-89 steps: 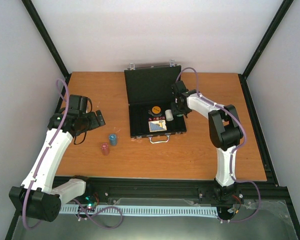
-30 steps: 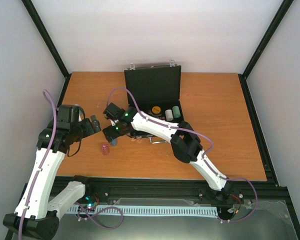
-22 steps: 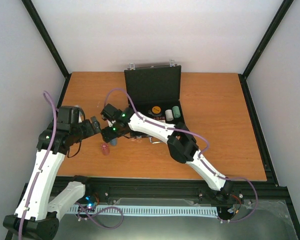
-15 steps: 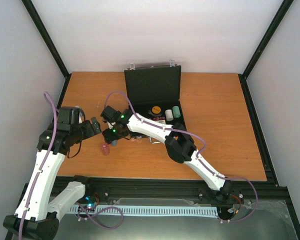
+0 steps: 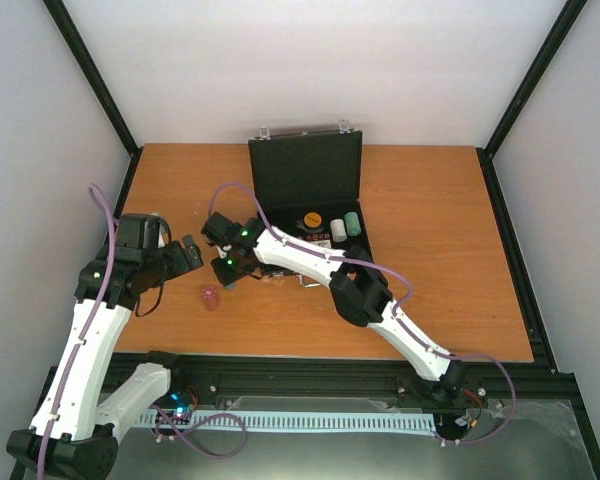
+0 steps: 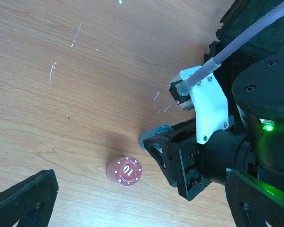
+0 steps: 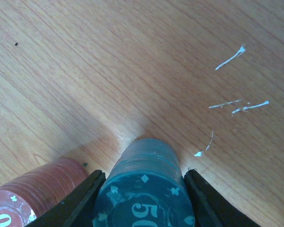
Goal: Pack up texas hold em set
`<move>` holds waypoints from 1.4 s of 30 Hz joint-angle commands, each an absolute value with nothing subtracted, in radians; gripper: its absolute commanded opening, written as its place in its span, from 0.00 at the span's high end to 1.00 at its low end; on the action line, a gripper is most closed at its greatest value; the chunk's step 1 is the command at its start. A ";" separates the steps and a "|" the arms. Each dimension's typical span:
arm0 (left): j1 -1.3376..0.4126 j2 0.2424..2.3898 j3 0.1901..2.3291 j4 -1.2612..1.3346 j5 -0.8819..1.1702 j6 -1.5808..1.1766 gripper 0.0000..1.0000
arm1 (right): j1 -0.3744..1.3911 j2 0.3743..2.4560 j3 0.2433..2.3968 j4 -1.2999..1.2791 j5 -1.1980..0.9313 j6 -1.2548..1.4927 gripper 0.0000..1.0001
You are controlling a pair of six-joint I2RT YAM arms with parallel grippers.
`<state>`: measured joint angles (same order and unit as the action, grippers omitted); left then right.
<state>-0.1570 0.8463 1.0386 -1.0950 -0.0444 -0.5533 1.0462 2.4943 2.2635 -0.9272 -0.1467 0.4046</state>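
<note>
The black case (image 5: pixel 280 262) lies open at mid-table with an orange disc (image 5: pixel 311 221), a white chip stack (image 5: pixel 336 230) and a green chip stack (image 5: pixel 352 224) inside. My right gripper (image 5: pixel 227 270) reaches left of the case, and its jaws press both sides of the blue chip stack (image 7: pixel 144 189), which stands on the wood. A red chip stack (image 5: pixel 211 297) marked 10 stands just beside it (image 7: pixel 28 198). My left gripper (image 6: pixel 139 191) hovers wide open above the red stack (image 6: pixel 125 170), holding nothing. In the left wrist view only an edge of the blue stack (image 6: pixel 151 136) shows.
The case lid (image 5: pixel 305 170) stands up at the back. The right arm's links (image 5: pixel 310 255) stretch across the front of the case. White scratches mark the wood (image 7: pixel 232 106) beyond the blue stack. Black frame posts edge the table.
The right gripper's jaws have moved from the case onto the blue stack. The left arm has stayed put with its jaws open.
</note>
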 commanded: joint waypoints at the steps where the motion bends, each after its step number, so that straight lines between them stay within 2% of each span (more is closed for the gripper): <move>1: -0.155 0.848 1.036 -1.089 -0.055 -0.543 0.00 | 1.054 2.448 2.285 -0.942 -0.108 0.346 0.63; 9: -0.155 0.876 1.042 -1.078 -0.070 -0.540 0.00 | 1.016 2.223 2.114 -0.830 0.155 0.295 0.63; 14: -0.155 0.904 1.045 -1.071 -0.072 -0.537 0.00 | 0.950 2.159 2.012 -0.735 0.204 0.259 0.64; 26: -0.155 0.954 1.056 -1.067 -0.091 -0.547 0.00 | 0.843 2.248 1.959 -0.538 0.202 0.055 0.64; 34: -0.155 0.980 1.048 -1.060 -0.096 -0.557 0.00 | 0.827 2.279 1.925 -0.481 0.167 0.028 0.64; 42: -0.155 0.995 1.052 -1.059 -0.100 -0.551 0.00 | 0.823 2.321 1.880 -0.464 0.155 0.028 0.52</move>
<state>-0.1570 0.9871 1.0332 -1.0725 -0.0864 -0.5533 0.8303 2.2875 1.8946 -0.5045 0.1627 0.0399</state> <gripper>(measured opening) 0.997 0.463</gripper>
